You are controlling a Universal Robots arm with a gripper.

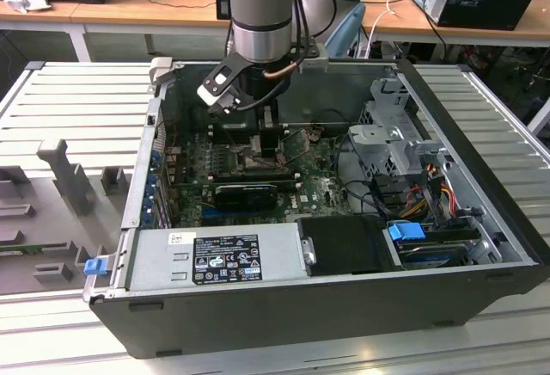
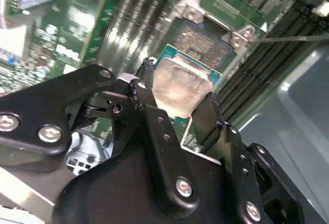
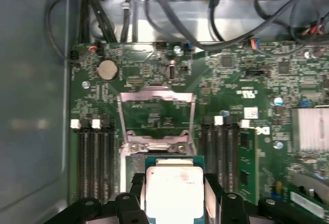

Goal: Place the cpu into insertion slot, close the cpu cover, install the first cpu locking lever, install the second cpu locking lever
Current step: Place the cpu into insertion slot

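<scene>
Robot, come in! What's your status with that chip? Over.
Gripper shut on the chip. Chip right at the socket, not released. Cover open. Nothing blocking the socket.

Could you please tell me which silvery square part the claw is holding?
The cpu: solid-faced and gripped in the claw; the cpu cover is a windowed frame, hinged open.

Ribbed grey table [image 1: 77,100], open computer case [image 1: 301,310] on it, grey blocks [image 1: 69,177] alongside

pale silver cpu [image 3: 172,193] with green edge, black pincer [image 2: 176,98], green motherboard [image 3: 231,80].
</scene>
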